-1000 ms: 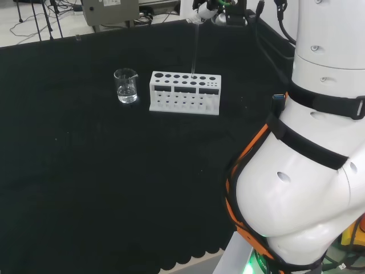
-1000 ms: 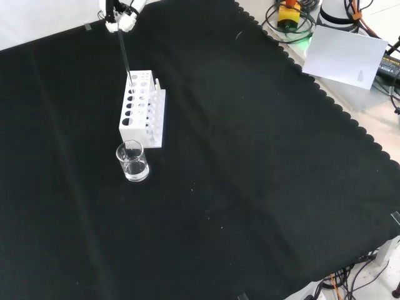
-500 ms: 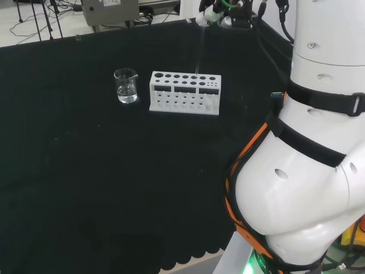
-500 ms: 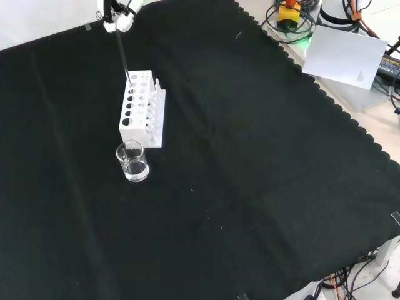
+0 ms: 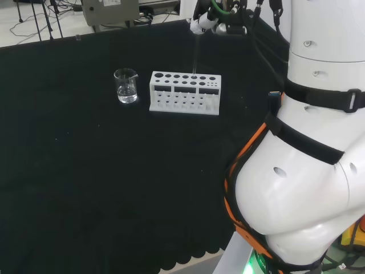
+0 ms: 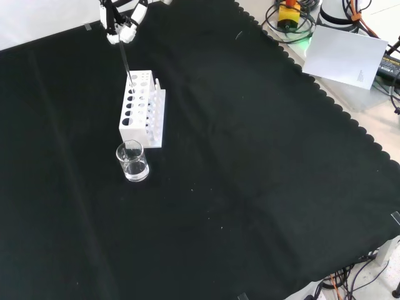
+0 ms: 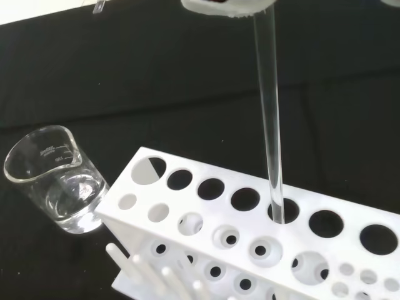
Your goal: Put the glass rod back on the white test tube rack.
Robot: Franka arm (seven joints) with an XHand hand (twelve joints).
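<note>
A small glass beaker (image 6: pixel 132 161) is standing nearest the front camera on the black counter (image 6: pixel 250 162). Just beyond it is the white test tube rack (image 6: pixel 142 107), where the glass rod (image 6: pixel 124 59) is standing nearly upright, its long axis vertical and its lower tip already entering a large hole in the rack's top plate, as the wrist view shows. Farther off, the hand (image 6: pixel 120 26) is pinching the rod's upper end between curled fingers. The insertion step appears to be under way; the next move likely calls for lowering the rod straight down, then letting go.
</note>
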